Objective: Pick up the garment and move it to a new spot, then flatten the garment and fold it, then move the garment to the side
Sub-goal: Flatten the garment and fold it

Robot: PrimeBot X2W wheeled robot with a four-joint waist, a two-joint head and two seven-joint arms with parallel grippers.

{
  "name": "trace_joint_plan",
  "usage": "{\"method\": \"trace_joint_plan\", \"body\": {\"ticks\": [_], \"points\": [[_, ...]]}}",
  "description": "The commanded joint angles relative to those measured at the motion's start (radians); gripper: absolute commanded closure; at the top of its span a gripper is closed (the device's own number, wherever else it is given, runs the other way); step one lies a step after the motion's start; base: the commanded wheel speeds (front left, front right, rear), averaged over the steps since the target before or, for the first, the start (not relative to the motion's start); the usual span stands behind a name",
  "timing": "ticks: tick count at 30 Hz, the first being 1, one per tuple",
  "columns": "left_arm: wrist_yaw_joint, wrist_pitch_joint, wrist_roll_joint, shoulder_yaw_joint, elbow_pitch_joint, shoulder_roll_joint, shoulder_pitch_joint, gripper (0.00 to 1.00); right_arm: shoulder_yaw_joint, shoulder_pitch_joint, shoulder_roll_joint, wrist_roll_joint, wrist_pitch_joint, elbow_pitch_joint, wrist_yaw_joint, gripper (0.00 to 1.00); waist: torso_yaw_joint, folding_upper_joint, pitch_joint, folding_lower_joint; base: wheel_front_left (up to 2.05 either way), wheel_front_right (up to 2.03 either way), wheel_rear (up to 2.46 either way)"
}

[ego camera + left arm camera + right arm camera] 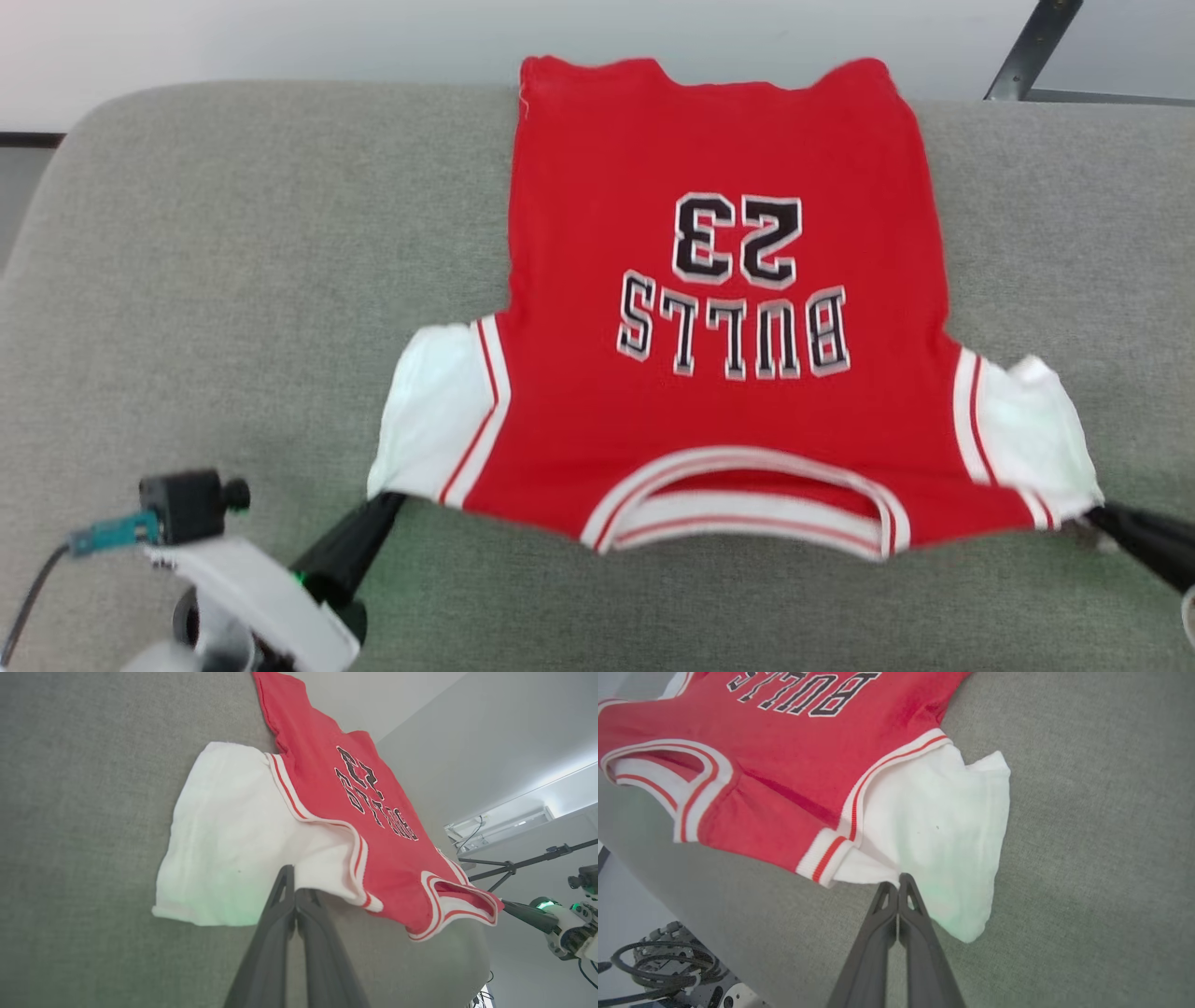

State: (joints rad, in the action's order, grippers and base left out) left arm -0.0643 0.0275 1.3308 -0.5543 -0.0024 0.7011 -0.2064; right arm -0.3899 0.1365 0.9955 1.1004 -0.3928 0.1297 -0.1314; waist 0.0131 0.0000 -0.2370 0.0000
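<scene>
surface: grey woven fabric cushion (187,280)
garment: red soft jersey T-shirt with white sleeves (719,411), spread mid-cushion, collar toward cushion's near edge
left gripper (289,872): pressed together, pinching sleeve's upper edge near shoulder trim
right gripper (899,882): likewise, other sleeve
tip: tension both corners evenly, lay flat on cushion

My left gripper (390,504) and my right gripper (1103,513) each have two long fingers (271,947) of matte dark grey, which become narrow toward the tip and have a small triangular opening (883,900) near the end. Behind the left fingers there is a green light (301,577) and a white, rounded wrist shell (252,588). On this shell sits a small black camera (187,504) with a round knob, a teal plug (117,535) and a thin dark cable (28,602).
</scene>
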Motion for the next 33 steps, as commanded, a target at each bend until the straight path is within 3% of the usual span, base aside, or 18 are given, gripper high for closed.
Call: {"method": "trace_joint_plan", "body": {"ticks": [1,9,15,19,23,33], "points": [[0.010,0.003,0.002,0.003,-0.015,0.015,0.024,1.00,0.024,-0.031,0.003,-0.010,-0.013,0.014,0.001,1.00,0.004,0.0000,0.001,0.0000,0.00,0.00,0.00],[0.072,0.017,0.016,0.019,-0.209,0.116,0.189,1.00,0.235,-0.297,-0.055,-0.074,-0.184,0.201,0.001,1.00,0.009,0.0000,-0.008,0.0000,0.00,0.00,0.00],[0.120,0.009,0.019,0.017,-0.298,0.164,0.262,1.00,0.380,-0.432,-0.161,-0.131,-0.313,0.328,0.001,1.00,0.008,0.0000,-0.024,0.0000,0.00,0.00,0.00],[0.148,0.001,-0.001,0.003,-0.256,0.144,0.235,1.00,0.396,-0.420,-0.235,-0.180,-0.373,0.348,0.001,1.00,0.007,0.0000,-0.030,0.0000,0.00,0.00,0.00],[0.172,-0.013,-0.034,-0.029,-0.164,0.101,0.192,1.00,0.349,-0.356,-0.285,-0.227,-0.412,0.294,0.001,1.00,0.001,0.0000,-0.035,0.0000,0.00,0.00,0.00],[0.118,-0.048,-0.062,-0.112,0.008,-0.033,0.094,1.00,0.175,-0.218,-0.336,-0.311,-0.378,0.046,0.001,1.00,0.017,0.0000,-0.069,0.0000,0.00,0.00,0.00]]}}
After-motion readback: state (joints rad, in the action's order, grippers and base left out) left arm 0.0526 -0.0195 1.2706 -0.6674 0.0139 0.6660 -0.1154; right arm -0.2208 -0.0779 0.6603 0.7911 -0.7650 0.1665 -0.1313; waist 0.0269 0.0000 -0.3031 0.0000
